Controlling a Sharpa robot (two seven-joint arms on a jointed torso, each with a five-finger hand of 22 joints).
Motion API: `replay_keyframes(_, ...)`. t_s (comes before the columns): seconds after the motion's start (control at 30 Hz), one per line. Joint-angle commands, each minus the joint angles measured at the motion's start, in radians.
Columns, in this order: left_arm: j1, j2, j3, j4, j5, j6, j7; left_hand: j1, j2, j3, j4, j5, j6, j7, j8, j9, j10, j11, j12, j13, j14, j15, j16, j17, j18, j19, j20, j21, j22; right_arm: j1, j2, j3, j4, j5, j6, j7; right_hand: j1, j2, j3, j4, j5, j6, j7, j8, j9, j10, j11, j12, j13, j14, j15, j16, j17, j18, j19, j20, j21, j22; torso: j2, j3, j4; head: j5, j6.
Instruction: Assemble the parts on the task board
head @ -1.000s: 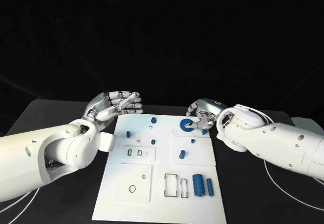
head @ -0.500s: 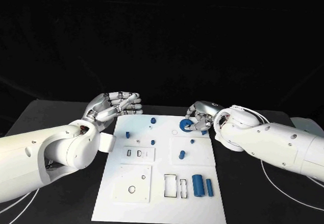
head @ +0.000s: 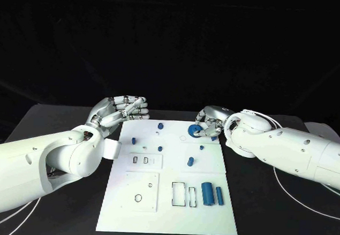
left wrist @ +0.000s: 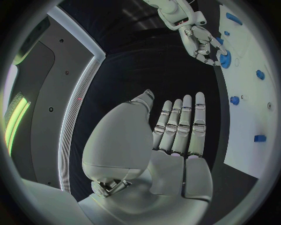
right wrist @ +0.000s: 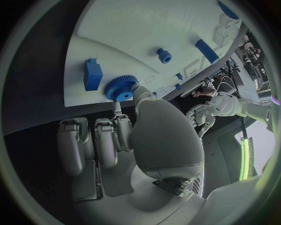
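Parts, the small blue plastic pieces, sit on the flat white task board (head: pixel 168 203) in the middle of the frame. Near the top of the board is a round blue gear wheel (head: pixel 194 131). The silver right hand (head: pixel 206 123) is at this wheel, at the upper right of the board. Its thumb and a finger tip touch the wheel, and it looks like a pinch on the rim. The other fingers are curled in.

The silver left hand (head: pixel 124 111) is by the upper left corner of the board. It holds nothing. Its fingers lie straight and close side by side, and it hangs just off the board's edge.

Some pieces look like they are already in place. A small blue peg (head: pixel 161 126) stands near the top, and more small blue bits (head: pixel 160 148) stand lower down. A blue oval piece (head: pixel 190 161) sits near the middle.

More work is left, I think. Two blue cylinders (head: pixel 212 194) lie loose on their sides at the lower right of the board. Next to them are open slots (head: pixel 184 195) with nothing in them. A square plate (head: pixel 140 191) at the lower left has open holes too. So the job looks partly done, with the gear in hand now.
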Motion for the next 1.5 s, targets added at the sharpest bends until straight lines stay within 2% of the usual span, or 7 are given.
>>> replay_keyframes(0.03, 0.001, 0.002, 0.001, 0.002, 0.002, 0.002, 0.010, 0.005, -0.001, 0.004, -0.003, 0.003, 0.002, 0.030, -0.005, -0.001, 0.001, 0.004, -0.005, 0.000, 0.004, 0.004, -0.004, 0.001, 0.015, 0.007, 0.000, -0.006, -0.001, -0.004, 0.001, -0.002, -0.001, -0.016, 0.030, -0.009, 0.003, 0.008, 0.009, 0.000, 0.015, 0.011, 0.000, 0.006, 0.002, 0.011, -0.002, 0.009, 0.124, 0.100, 0.009, 0.006, 0.241, -0.007, 0.071, 0.006, 0.004, 0.207, 0.000, 0.0000, 0.0003, 0.000, 0.000)
replay_keyframes(0.17, 0.001, 0.001, 0.001, 0.002, 0.002, 0.002, 0.009, 0.005, -0.001, 0.004, -0.003, 0.003, 0.002, 0.030, -0.005, -0.001, 0.001, 0.004, -0.005, 0.000, 0.004, 0.004, -0.004, 0.001, 0.015, 0.007, 0.000, -0.006, -0.001, -0.006, 0.002, -0.002, 0.001, -0.022, 0.028, -0.009, 0.015, 0.018, 0.028, -0.004, 0.024, 0.032, -0.004, 0.015, 0.004, 0.021, -0.005, 0.025, 0.139, 0.100, 0.006, 0.007, 0.243, -0.008, 0.074, 0.004, 0.009, 0.214, 0.001, 0.0002, 0.0003, 0.000, 0.000)
replay_keyframes(0.27, 0.001, 0.001, 0.001, 0.002, 0.002, 0.003, 0.009, 0.005, -0.001, 0.004, -0.003, 0.003, 0.002, 0.030, -0.005, -0.001, 0.001, 0.004, -0.005, 0.000, 0.004, 0.004, -0.004, 0.001, 0.015, 0.007, 0.000, -0.006, -0.001, -0.008, 0.002, -0.003, 0.006, -0.035, 0.011, -0.012, 0.042, 0.030, 0.079, -0.016, -0.045, 0.066, -0.015, 0.027, 0.006, 0.034, -0.015, 0.042, 0.154, 0.101, -0.002, 0.008, 0.247, -0.010, 0.079, -0.002, 0.015, 0.222, 0.001, 0.0005, 0.0003, 0.000, -0.001)
replay_keyframes(0.83, 0.001, 0.001, 0.001, 0.001, 0.002, 0.005, 0.007, 0.007, 0.001, 0.006, -0.004, 0.002, 0.003, 0.030, -0.006, -0.001, 0.002, 0.004, -0.006, 0.000, 0.005, 0.004, -0.005, 0.002, 0.015, 0.008, 0.000, -0.007, -0.001, -0.016, -0.012, -0.003, 0.063, -0.156, -0.158, -0.001, 0.023, 0.016, 0.156, -0.022, -0.015, 0.102, -0.028, 0.032, 0.007, 0.051, -0.027, 0.062, 0.173, 0.102, -0.013, 0.009, 0.252, -0.016, 0.092, -0.013, 0.031, 0.243, 0.001, 0.0003, 0.0004, 0.003, 0.001)
replay_keyframes(1.0, 0.001, 0.002, 0.001, 0.000, 0.002, 0.005, 0.006, 0.007, 0.001, 0.006, -0.004, 0.002, 0.003, 0.030, -0.006, -0.001, 0.002, 0.004, -0.006, 0.000, 0.005, 0.004, -0.005, 0.002, 0.015, 0.008, 0.000, -0.007, -0.001, -0.017, -0.021, -0.002, 0.103, -0.160, -0.191, -0.004, -0.002, 0.012, 0.164, -0.012, -0.043, 0.106, -0.029, 0.032, 0.008, 0.053, -0.028, 0.064, 0.175, 0.102, -0.013, 0.010, 0.253, -0.018, 0.095, -0.014, 0.035, 0.248, 0.001, 0.0004, 0.0007, 0.009, 0.002)
replay_keyframes(1.27, 0.001, 0.005, 0.001, -0.002, 0.002, 0.005, 0.007, 0.004, 0.003, 0.007, -0.002, 0.002, 0.003, 0.032, -0.007, -0.001, 0.002, 0.004, -0.007, 0.000, 0.005, 0.005, -0.006, 0.002, 0.015, 0.008, 0.000, -0.008, -0.002, -0.014, -0.011, 0.001, 0.192, -0.194, -0.227, -0.027, -0.016, -0.001, 0.184, -0.014, -0.005, 0.107, -0.031, 0.030, 0.008, 0.053, -0.029, 0.063, 0.175, 0.102, -0.015, 0.009, 0.252, -0.019, 0.098, -0.015, 0.040, 0.254, 0.001, 0.0005, 0.0039, 0.019, 0.000)
replay_keyframes(1.5, 0.001, 0.010, 0.001, -0.002, 0.003, 0.007, 0.006, 0.004, 0.003, 0.007, -0.002, 0.002, 0.003, 0.032, -0.007, -0.001, 0.002, 0.004, -0.007, 0.000, 0.005, 0.005, -0.006, 0.002, 0.015, 0.008, 0.000, -0.008, -0.002, -0.013, 0.035, 0.001, 0.193, -0.215, -0.243, -0.017, -0.036, -0.019, 0.194, -0.012, 0.028, 0.107, -0.030, 0.027, 0.009, 0.054, -0.029, 0.064, 0.177, 0.102, -0.015, 0.010, 0.253, -0.020, 0.101, -0.016, 0.043, 0.257, 0.003, -0.0010, 0.0049, 0.022, -0.001)
